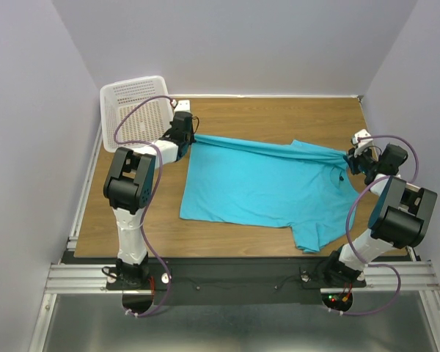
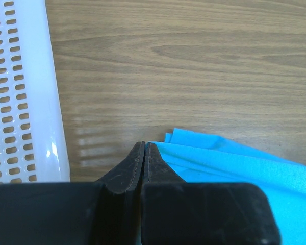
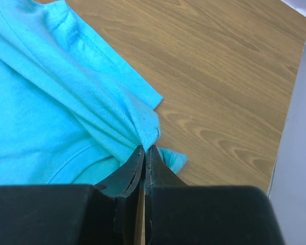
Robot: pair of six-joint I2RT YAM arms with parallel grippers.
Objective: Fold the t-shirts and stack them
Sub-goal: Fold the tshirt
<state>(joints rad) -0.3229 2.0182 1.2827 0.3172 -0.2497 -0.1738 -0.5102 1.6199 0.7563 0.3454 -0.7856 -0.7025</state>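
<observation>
At the table's (image 1: pixel 264 117) near edge stand the two arm bases, the left arm rising over the table's left side and the right arm over its right side. Just beyond them, across the middle of the table, lies the turquoise t-shirt (image 1: pixel 264 187), one layer spread mostly flat on the wood. A short sleeve juts toward the table's near edge on the right.

Farther in, the t-shirt's far edge runs as a taut, gathered line from the table's left side to its right side. At the right end of that line, the right end effector (image 1: pixel 350 156) has its fingers pressed together on bunched cloth. In the right wrist view the t-shirt (image 3: pixel 51 102) draws into ridges that converge at the tips of the right end effector (image 3: pixel 145 149), with bare table (image 3: pixel 219 92) beyond.

At the left end, slightly farther up the table, the left end effector (image 1: pixel 192 136) pinches the t-shirt's corner. In the left wrist view the left end effector (image 2: pixel 144 145) is closed tight, and layered folds of the t-shirt (image 2: pixel 234 163) fan out from its tips over the table (image 2: pixel 194 61).

At the table's far left corner sits a white perforated basket (image 1: pixel 134 81), its side wall (image 2: pixel 20 92) near the left end effector and apart from the cloth.
</observation>
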